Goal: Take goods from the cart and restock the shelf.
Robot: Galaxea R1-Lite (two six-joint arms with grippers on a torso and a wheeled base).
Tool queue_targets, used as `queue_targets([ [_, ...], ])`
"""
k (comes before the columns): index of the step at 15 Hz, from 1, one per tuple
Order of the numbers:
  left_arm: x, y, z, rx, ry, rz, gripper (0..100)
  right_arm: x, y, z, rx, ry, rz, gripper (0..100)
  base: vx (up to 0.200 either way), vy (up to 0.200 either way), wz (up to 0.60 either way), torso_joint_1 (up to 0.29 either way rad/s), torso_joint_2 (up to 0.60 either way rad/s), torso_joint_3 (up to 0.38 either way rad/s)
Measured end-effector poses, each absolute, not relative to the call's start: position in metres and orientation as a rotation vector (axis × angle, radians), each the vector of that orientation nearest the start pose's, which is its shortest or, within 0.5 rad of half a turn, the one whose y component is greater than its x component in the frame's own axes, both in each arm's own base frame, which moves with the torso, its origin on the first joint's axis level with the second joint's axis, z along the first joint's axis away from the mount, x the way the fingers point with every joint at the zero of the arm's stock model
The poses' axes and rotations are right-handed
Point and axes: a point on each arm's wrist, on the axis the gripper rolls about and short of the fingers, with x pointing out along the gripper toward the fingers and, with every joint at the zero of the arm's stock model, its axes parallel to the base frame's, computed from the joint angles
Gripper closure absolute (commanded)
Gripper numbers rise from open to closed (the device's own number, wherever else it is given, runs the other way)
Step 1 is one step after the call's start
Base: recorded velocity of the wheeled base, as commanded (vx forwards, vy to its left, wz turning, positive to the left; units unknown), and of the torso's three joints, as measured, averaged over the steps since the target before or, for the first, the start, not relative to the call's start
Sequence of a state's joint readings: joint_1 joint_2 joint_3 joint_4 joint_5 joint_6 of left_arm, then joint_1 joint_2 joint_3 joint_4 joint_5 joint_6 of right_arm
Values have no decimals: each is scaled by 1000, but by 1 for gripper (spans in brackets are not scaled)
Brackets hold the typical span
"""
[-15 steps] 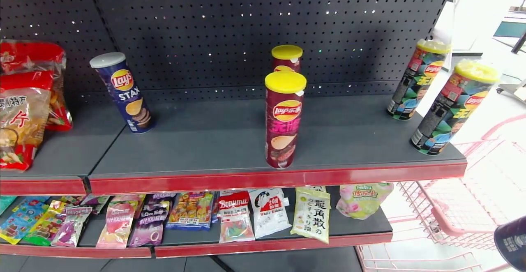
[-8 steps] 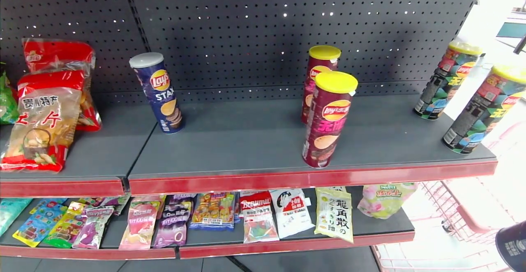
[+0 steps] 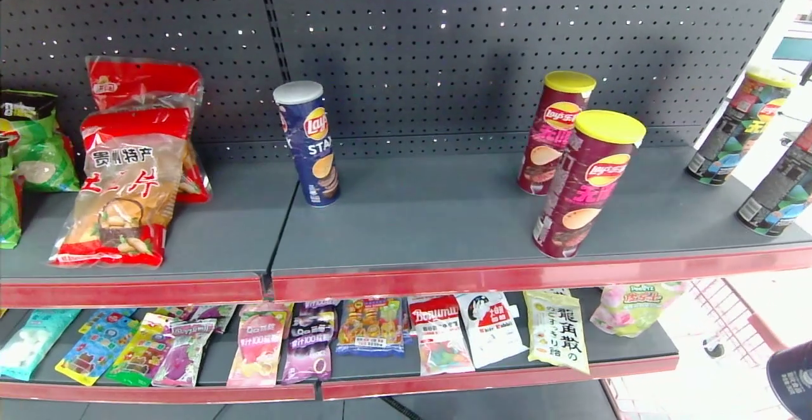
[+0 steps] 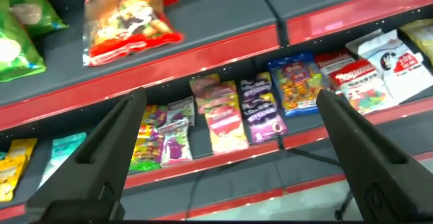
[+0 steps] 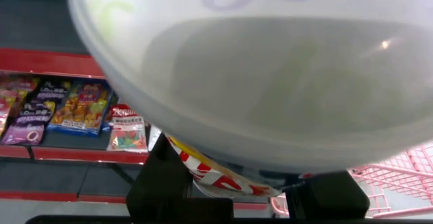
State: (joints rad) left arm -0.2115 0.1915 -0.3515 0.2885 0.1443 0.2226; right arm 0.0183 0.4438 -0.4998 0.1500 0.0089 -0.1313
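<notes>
Right gripper point(image 5: 237, 195): clamped on a chip can point(image 5: 257, 75), pale lid facing the wrist camera.
Left gripper point(image 4: 230, 153): fingers spread wide, holding nothing, touching nothing.
Held can's place: below the right end of the upper shelf point(image 3: 444, 276), nearer the robot.
On the upper shelf: 1 navy can point(image 3: 309, 143) near the middle, 2 maroon cans point(image 3: 587, 185) toward the right, 2 dark cans point(image 3: 736, 128) at the far right end, red snack bags point(image 3: 127, 172) toward the left end.
Pink cart point(image 3: 761, 328): below the upper shelf's right end.

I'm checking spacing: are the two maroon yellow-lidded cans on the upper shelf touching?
Apart. In the head view bare shelf separates the bases of the rear maroon can and the front maroon can.
</notes>
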Motion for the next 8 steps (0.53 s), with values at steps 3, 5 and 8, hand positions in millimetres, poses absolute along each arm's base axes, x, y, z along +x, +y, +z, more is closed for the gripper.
queue_targets([
  [3, -32, 10, 145, 245, 117, -81, 0, 1, 1, 204, -133, 90, 71, 100, 0, 200, 0, -1, 4, 1],
  [5, -32, 10, 145, 248, 116, -82, 0, 1, 1, 204, -140, 88, 79, 100, 0, 200, 0, 2, 5, 5],
  [8, -32, 10, 145, 259, 114, -82, 0, 1, 2, 203, -162, 84, 135, 100, 0, 200, 0, 2, 5, -2],
])
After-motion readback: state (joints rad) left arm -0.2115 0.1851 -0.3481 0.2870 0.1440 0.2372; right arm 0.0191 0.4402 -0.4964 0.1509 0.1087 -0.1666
